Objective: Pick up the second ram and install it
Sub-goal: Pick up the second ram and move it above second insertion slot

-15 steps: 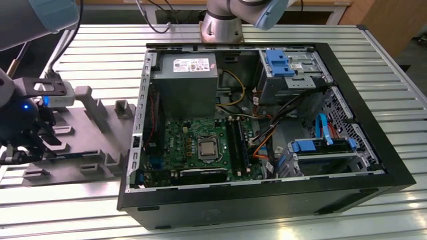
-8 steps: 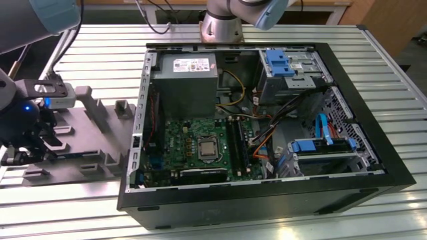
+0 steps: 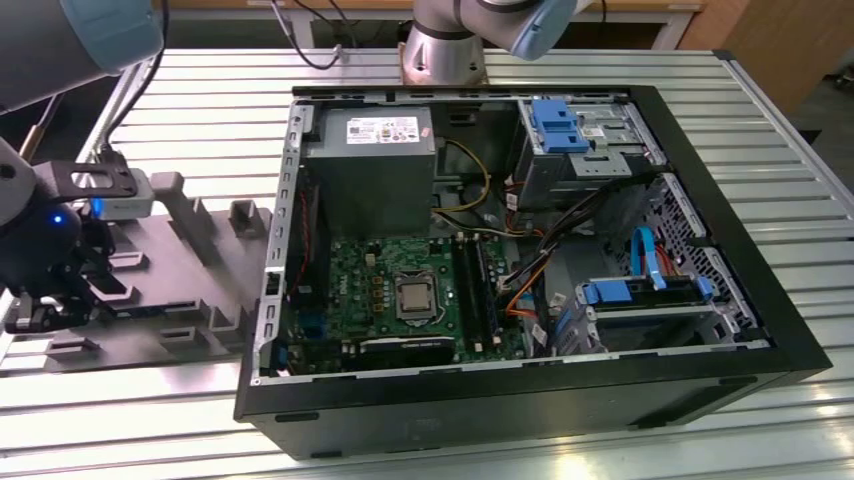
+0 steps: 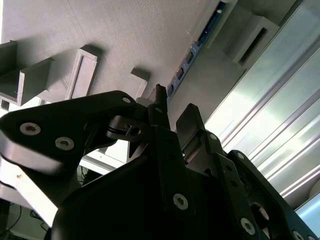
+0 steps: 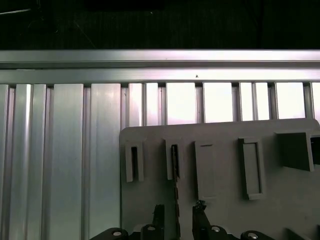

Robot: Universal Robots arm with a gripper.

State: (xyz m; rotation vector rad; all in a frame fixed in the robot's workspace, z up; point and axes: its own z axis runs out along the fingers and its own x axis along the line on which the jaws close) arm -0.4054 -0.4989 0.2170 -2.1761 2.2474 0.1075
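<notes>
The second ram [image 5: 175, 186] stands on its thin edge in a slot of the grey plastic fixture [image 5: 225, 205]. It is a thin dark stick with small chips along it. My gripper [image 5: 179, 216] is open and straddles the near end of the ram, with a gap on each side. In the second wrist view the ram [image 4: 186, 64] runs away from the gripper [image 4: 174, 112] as a dark strip with blue glints. In the exterior view the gripper [image 3: 54, 295] hangs low over the fixture [image 3: 180, 265] at that view's left.
An open computer case [image 3: 534, 400] lies on the ribbed metal table [image 3: 200, 110]. Inside it are a green board with long black slots [image 3: 473, 290], a grey power supply [image 3: 367, 170], blue drive brackets [image 3: 554, 125] and loose cables [image 3: 534, 270]. The fixture has several upright posts [image 3: 240, 215].
</notes>
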